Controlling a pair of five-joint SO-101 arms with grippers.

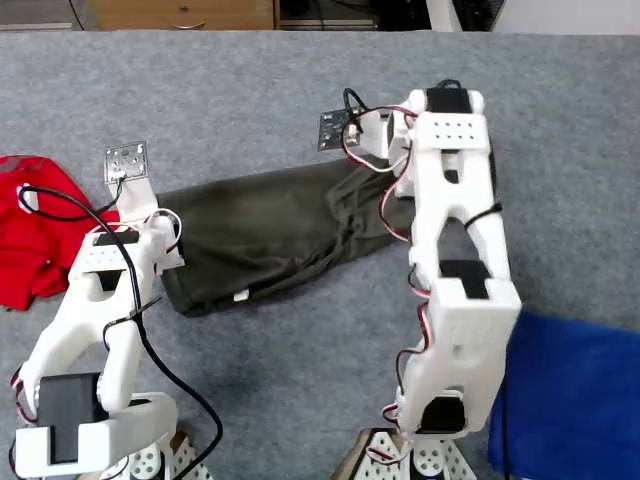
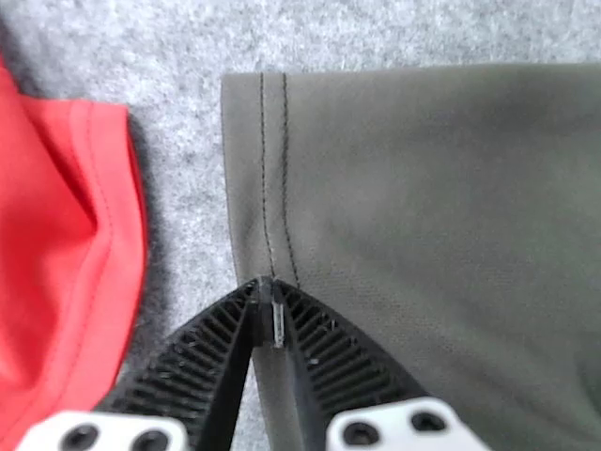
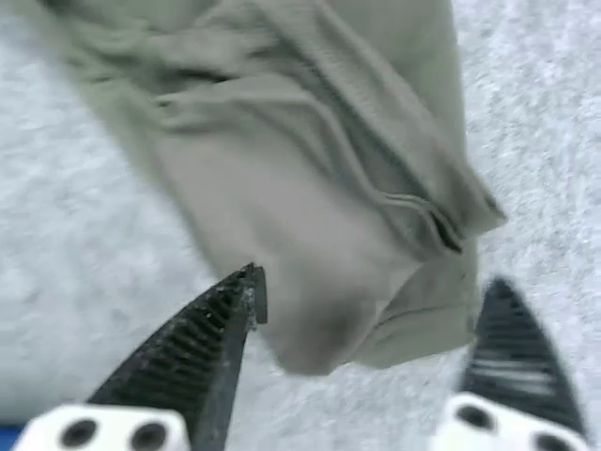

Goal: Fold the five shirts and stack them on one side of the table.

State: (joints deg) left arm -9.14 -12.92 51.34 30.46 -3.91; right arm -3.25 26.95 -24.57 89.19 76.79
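Olive shirt (image 1: 270,235) lies bunched lengthwise across the middle of the grey table surface (image 1: 250,90), long axis running from the left-centre up toward the far-centre, partly folded, with creases gathered at its far end. Left gripper (image 2: 272,301) sits at the shirt's left end with its fingers pinched fully together on the stitched hem; the fabric lies flat beneath the tips, not caught between them, double seam line running straight out from the tips. Right gripper (image 3: 376,282) hangs over the rumpled far end of the same shirt, fingers spread wide, one each side of a folded lobe of cloth, holding nothing; whether the tips touch the fabric can't be told. Red shirt (image 1: 30,240) is crumpled at the left edge of the surface, just beside the olive hem, with a narrow strip of grey between them in the left wrist view. Blue shirt (image 1: 580,390) lies flat at the near right corner, well apart from the olive one, partly behind the right arm's base.
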